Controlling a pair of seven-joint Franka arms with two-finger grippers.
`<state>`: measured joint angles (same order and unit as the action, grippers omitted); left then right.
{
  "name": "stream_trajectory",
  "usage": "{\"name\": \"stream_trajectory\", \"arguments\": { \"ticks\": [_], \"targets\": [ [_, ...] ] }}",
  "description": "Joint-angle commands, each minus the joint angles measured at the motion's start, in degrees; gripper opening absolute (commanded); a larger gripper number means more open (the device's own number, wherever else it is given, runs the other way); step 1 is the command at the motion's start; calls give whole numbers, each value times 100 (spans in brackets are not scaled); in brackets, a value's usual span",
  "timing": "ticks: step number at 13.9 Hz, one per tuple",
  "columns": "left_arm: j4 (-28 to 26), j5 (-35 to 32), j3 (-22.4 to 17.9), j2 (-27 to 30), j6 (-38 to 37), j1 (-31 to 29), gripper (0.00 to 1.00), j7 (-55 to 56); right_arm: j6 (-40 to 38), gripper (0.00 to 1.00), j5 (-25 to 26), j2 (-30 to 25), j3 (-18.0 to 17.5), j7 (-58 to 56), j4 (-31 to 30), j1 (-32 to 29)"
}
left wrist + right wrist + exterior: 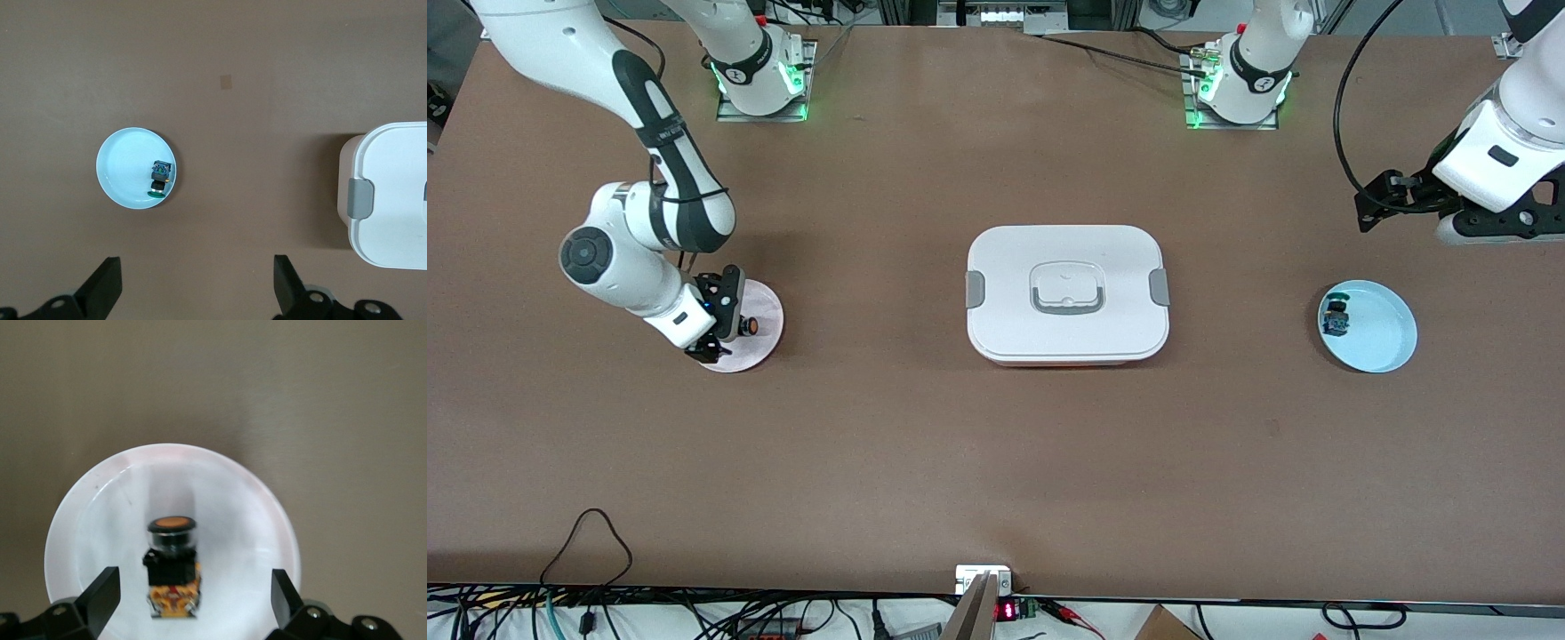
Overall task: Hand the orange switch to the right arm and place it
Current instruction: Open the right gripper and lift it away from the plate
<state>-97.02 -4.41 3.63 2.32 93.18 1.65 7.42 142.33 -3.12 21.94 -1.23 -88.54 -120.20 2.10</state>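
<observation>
The orange switch (749,326), a black body with an orange-brown cap, lies on a small pale pink plate (763,345) toward the right arm's end of the table. My right gripper (720,320) is open low over that plate. In the right wrist view the switch (172,567) lies on the plate (100,513) between the spread fingers of my right gripper (193,579), touching neither. My left gripper (1383,200) is open and empty, up over the table at the left arm's end; in its wrist view it (197,267) holds nothing.
A white lidded box (1067,258) with grey clips sits mid-table, also in the left wrist view (393,200). A light blue plate (1383,342) toward the left arm's end holds another black switch with a blue-green cap (1336,316); both show in the left wrist view (123,167) (159,179).
</observation>
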Motion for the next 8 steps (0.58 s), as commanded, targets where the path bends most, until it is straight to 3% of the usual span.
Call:
{"name": "stream_trajectory", "arguments": {
  "ticks": [1, 8],
  "targets": [
    [157, 63, -20, -74, -98, 2, 100, 32, -782, 100, -31, -303, 0, 48, 609, -7],
    [165, 63, -20, -65, -212, 2, 100, 23, -2901, 100, -31, -462, 0, 2144, 2517, -51]
  ]
}}
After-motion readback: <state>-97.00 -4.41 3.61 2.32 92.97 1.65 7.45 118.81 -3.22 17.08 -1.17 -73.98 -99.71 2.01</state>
